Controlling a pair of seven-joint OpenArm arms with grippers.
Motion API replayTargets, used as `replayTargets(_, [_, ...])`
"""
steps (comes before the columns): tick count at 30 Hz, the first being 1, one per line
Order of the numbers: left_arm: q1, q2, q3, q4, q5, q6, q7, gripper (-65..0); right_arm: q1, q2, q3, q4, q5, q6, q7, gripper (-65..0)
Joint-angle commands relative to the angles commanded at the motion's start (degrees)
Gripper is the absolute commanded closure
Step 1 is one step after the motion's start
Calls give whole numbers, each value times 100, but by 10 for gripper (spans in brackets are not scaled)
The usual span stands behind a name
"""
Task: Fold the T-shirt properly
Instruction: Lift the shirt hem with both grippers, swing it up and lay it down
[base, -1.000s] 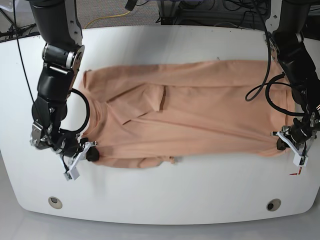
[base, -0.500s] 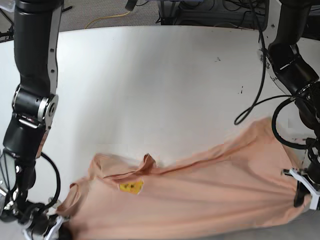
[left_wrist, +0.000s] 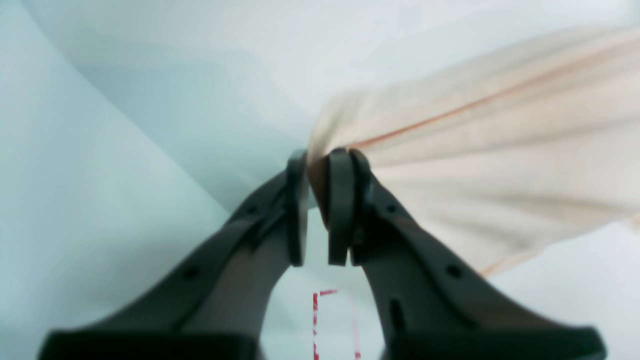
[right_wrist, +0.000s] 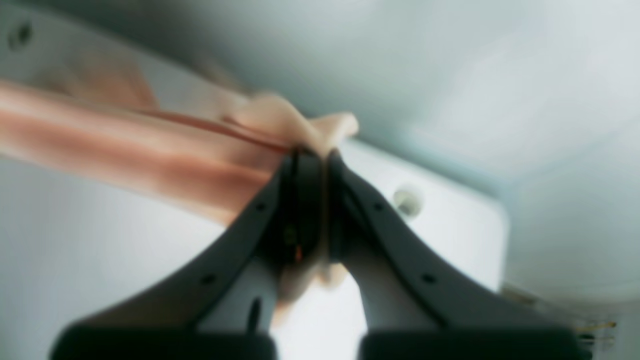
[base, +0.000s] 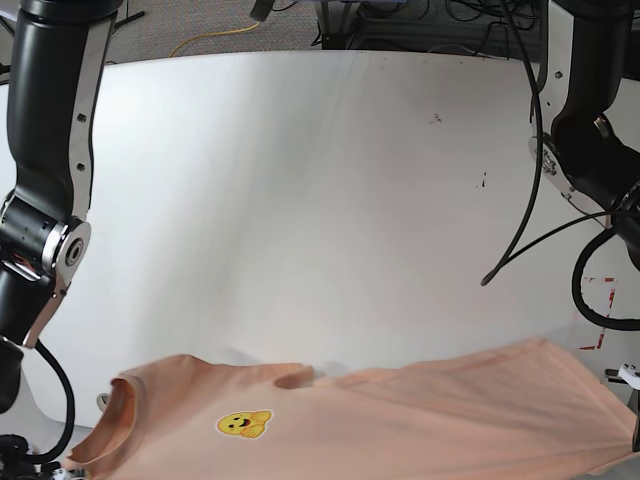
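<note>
Status: no fold is yet formed. The T-shirt (base: 400, 420) hangs stretched between both arms at the near edge of the desk (base: 300, 180), printed side toward the base camera. The left tool (left_wrist: 320, 210) is clamped on one bunched edge of the fabric. The right tool (right_wrist: 310, 200) is clamped on the opposite end; that view is blurred, so the grip depth is uncertain. Remaining: lay the garment flat, then make all folds.

A broad white worktop (base: 300, 200) fills the scene, evenly lit. Beyond its far edge lie grey carpet (base: 200, 25) and a yellow cable (base: 215, 38).
</note>
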Motion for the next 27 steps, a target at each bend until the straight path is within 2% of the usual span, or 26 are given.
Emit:
replayTargets(6, [993, 18, -35, 325, 0, 0, -18, -1, -1486, 123, 413, 844, 510, 0, -132, 0])
replayTargets(13, [2127, 105, -53, 589, -9, 0, -26, 0, -3165, 97, 844, 1547, 1108, 0, -132, 0])
replayTargets(16, [2593, 237, -343, 756, -9, 0, -26, 0, -3754, 26, 932, 1820, 1284, 0, -132, 0])
replayTargets(22, [3341, 237, -659, 800, -9, 0, -26, 0, -4826, -62, 1222, 2303, 1459, 0, -149, 0])
replayTargets(27, [4105, 237, -967, 782, 0, 0, -26, 0, -5662, -70, 1433, 2629, 1829, 0, -211, 0])
